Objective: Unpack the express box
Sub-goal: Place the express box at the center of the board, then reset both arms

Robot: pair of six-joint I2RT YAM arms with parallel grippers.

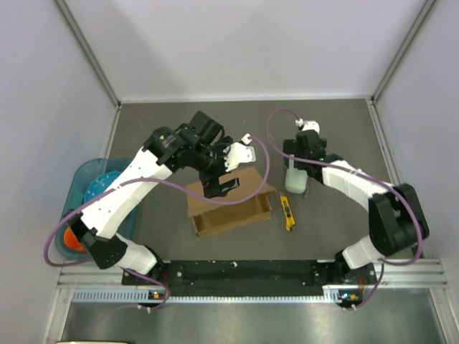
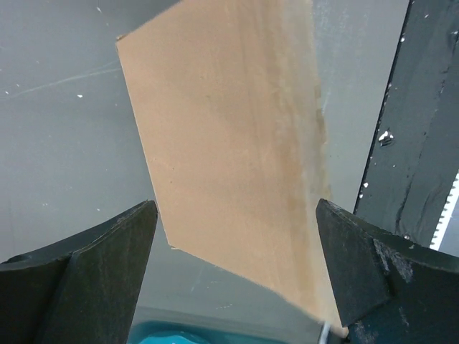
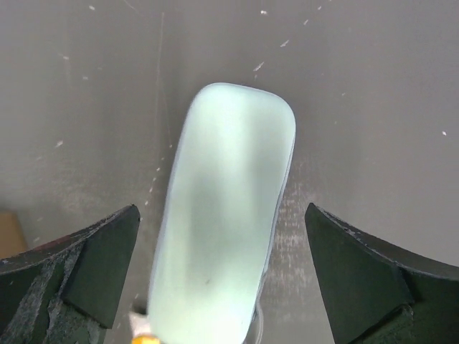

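On table (image 1: 344,143): one express box (image 1: 229,208), one yellow knife (image 1: 287,213), one pale container (image 1: 296,179); left hand (image 2: 237,215), right hand (image 3: 222,209) both released.

The left arm (image 1: 118,197) and right arm (image 1: 351,179) share white shells, black joints, purple cables (image 1: 268,132), dark jaws.

You'll find the box (image 1: 229,208) mid-frame in the top view. The knife (image 1: 287,213) lies just right of it, the container (image 1: 296,179) just above the knife, and the tub (image 1: 75,193) at the left edge.

We read no text, label or number in any view. The express box (image 1: 237,215) shows plain cardboard.
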